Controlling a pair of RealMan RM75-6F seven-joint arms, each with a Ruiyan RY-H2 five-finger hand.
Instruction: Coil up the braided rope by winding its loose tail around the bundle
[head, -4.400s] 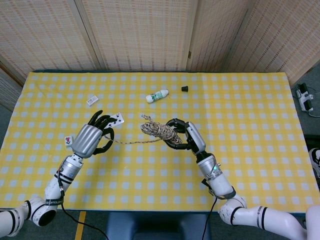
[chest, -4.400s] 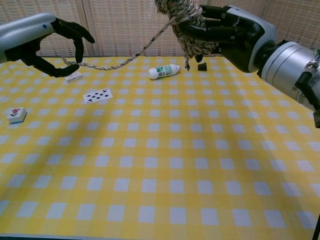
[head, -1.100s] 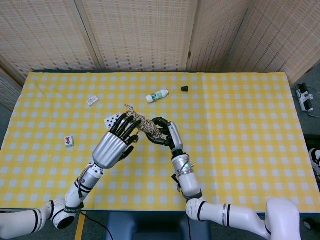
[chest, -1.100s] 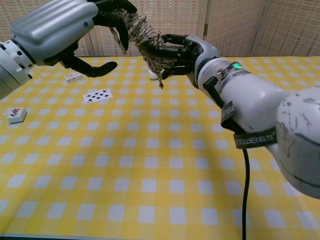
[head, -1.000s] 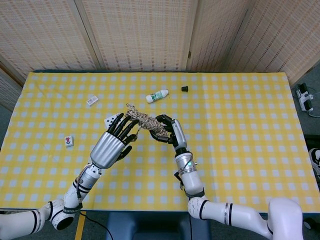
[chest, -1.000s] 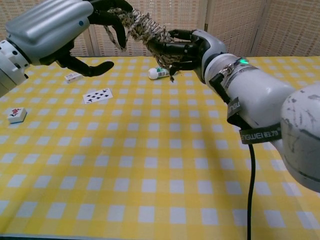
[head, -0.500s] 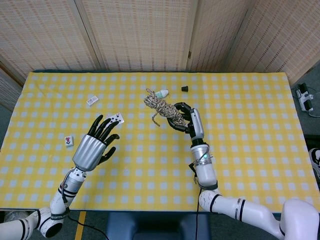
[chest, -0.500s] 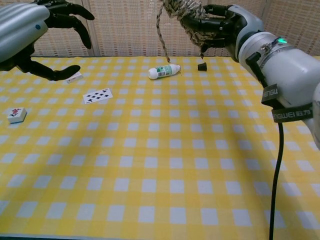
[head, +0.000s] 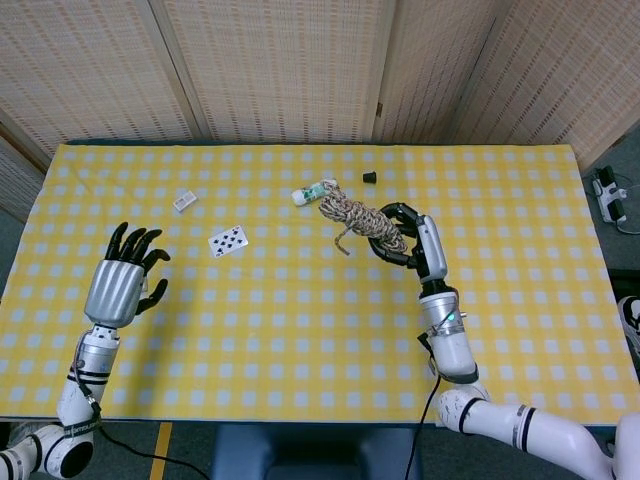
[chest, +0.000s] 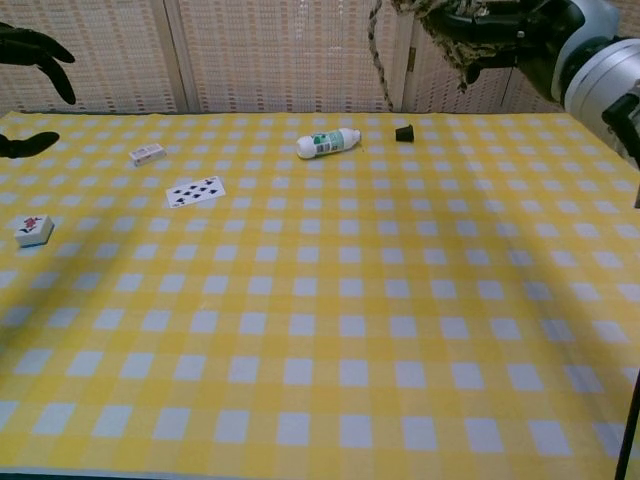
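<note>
The rope bundle is held up over the desk in the right robot hand. The left robot hand is kept far off, fingers spread wide, holding nothing.

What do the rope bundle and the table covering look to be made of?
The rope bundle, held by the right hand, looks like braided fibre, matte, flecked tan and dark; whether cotton or synthetic is unclear. The table covering looks like thin cloth or vinyl, printed in yellow and white checks, with only a faint sheen.
</note>
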